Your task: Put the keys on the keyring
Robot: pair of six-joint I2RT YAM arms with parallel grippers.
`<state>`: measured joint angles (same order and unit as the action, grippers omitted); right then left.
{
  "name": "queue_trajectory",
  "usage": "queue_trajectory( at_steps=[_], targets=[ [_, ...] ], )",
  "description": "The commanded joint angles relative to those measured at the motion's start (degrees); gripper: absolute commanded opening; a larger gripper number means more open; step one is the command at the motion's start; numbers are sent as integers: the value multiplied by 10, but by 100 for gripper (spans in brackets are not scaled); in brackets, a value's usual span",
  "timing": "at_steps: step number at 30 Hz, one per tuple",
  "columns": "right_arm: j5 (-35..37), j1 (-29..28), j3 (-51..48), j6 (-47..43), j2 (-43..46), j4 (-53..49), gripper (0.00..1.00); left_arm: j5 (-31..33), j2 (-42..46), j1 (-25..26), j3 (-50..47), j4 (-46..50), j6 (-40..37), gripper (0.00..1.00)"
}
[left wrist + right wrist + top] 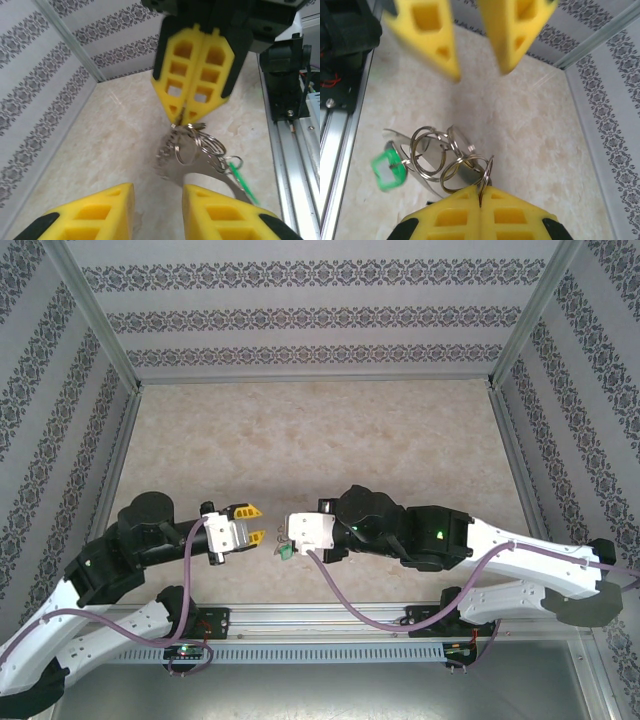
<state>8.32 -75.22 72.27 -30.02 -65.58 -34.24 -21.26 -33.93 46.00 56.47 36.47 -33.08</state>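
The right gripper (481, 189) is pinching shut on the keyring (172, 169), which is hanging above the middle of the table's (300, 440) near edge with its green tag (387, 170) dangling. The left gripper (157, 195) is facing it with jaws apart, and both arms are reaching inward, level.

The left tool (257, 523) and right tool (185, 114) face each other tip to tip above the front middle of the surface (320, 430). The keyring (200, 172) hangs from the right tool's tips, between the two tools, with its tag (387, 170) on the side toward the front rail (330, 625).
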Motion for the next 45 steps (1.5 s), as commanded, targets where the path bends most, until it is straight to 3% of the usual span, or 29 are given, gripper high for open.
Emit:
queue_trajectory(
  at_steps=[1,17,45],
  targets=[
    [-28,0,35,-8,-5,-52,0,-3,-24,-5,29,25,-45,30],
    [-123,20,86,0,-31,-83,0,-83,-91,-5,47,-5,-55,21],
    [-126,47,92,15,-44,-86,0,-92,-95,-5,47,16,-50,25]
  ],
)
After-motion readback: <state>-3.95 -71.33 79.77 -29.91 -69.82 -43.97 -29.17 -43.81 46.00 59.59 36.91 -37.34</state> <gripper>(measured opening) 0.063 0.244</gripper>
